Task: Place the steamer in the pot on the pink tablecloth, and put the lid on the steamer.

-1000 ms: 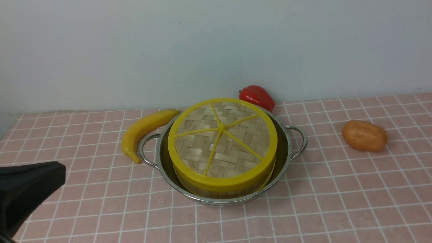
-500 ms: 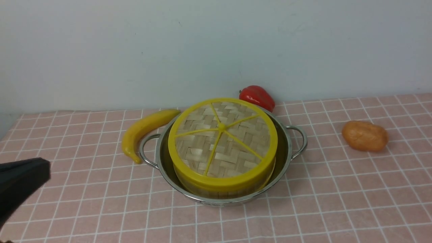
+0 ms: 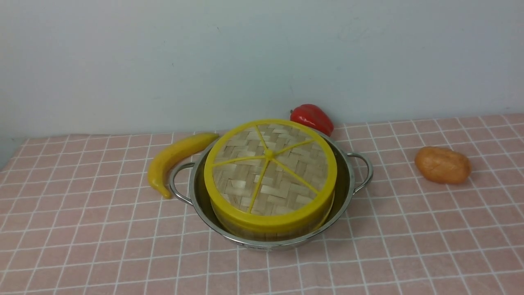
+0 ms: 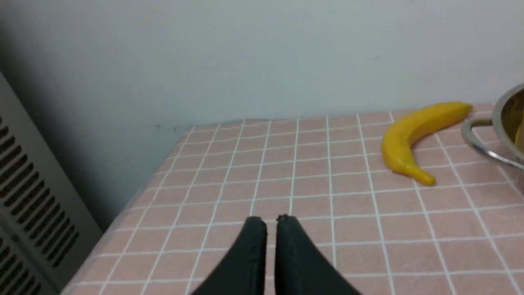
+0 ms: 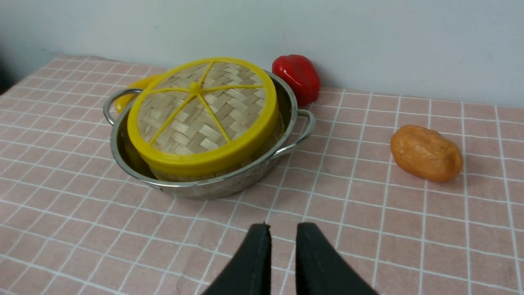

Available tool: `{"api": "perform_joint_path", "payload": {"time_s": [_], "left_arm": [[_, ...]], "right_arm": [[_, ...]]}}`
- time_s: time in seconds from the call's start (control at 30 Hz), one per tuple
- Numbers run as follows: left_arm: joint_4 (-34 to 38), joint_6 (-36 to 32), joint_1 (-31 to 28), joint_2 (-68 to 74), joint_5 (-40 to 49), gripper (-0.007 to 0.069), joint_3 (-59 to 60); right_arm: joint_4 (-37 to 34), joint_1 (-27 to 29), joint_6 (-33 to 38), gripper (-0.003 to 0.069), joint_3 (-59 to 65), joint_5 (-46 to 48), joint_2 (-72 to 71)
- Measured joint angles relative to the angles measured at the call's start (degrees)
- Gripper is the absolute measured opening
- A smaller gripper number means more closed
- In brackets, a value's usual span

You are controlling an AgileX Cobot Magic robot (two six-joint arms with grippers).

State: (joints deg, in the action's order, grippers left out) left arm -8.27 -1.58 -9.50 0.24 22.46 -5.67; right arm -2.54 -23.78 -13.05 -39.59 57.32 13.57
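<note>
Steamer (image 3: pixel 270 229) status: seated inside the pot (image 3: pixel 348 184), with the lid (image 3: pixel 270 172) resting squarely on top; only a thin band of the basket wall shows under the yellow lid rim. Both placements required by the task appear complete.

Layout, left to right on the tablecloth (image 3: pixel 82 254):

1. Left gripper (image 4: pixel 266 219): seen only in the left wrist view. The tips are nearly together, with a thin slit between them, and hold nothing. It hangs over bare cloth near the table's left edge, well apart from the pot.
2. Banana (image 3: pixel 176 157): lies just beside the pot's left handle.
3. Pot with steamer and lid: centre of the cloth. The lid rim looks even all round, with no visible tilt.
4. Pepper (image 3: pixel 313 118): behind the pot, near the wall.
5. Potato (image 3: pixel 442 164): well apart from the pot, to its right.
6. Right gripper (image 5: pixel 282 227): seen only in the right wrist view. A narrow gap separates the tips; nothing is held. It sits in front of the pot, clear of it.

Step in hand: judged to be the end of the task, with both arms off the work.

Next move: no further grasp appears necessary. Any arm travel should stay clear of the pot handles and lid so the stack is not disturbed.
</note>
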Motion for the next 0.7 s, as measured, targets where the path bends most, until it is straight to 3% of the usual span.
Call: {"api": "perform_joint_path", "payload": {"time_s": [0.2, 0.7], "left_arm": [[0.1, -0.1, -0.1, -0.1, -1.7, 0.0043, 6.0], [0.1, -0.1, -0.1, -0.3, -2.7, 0.0075, 6.1]], "right_arm": [[-1.0, 0.0, 0.0, 0.0139, 0.1, 0.0, 0.0], [-3.2, 0.0, 0.0, 0.0181, 0.1, 0.0, 0.0]]}}
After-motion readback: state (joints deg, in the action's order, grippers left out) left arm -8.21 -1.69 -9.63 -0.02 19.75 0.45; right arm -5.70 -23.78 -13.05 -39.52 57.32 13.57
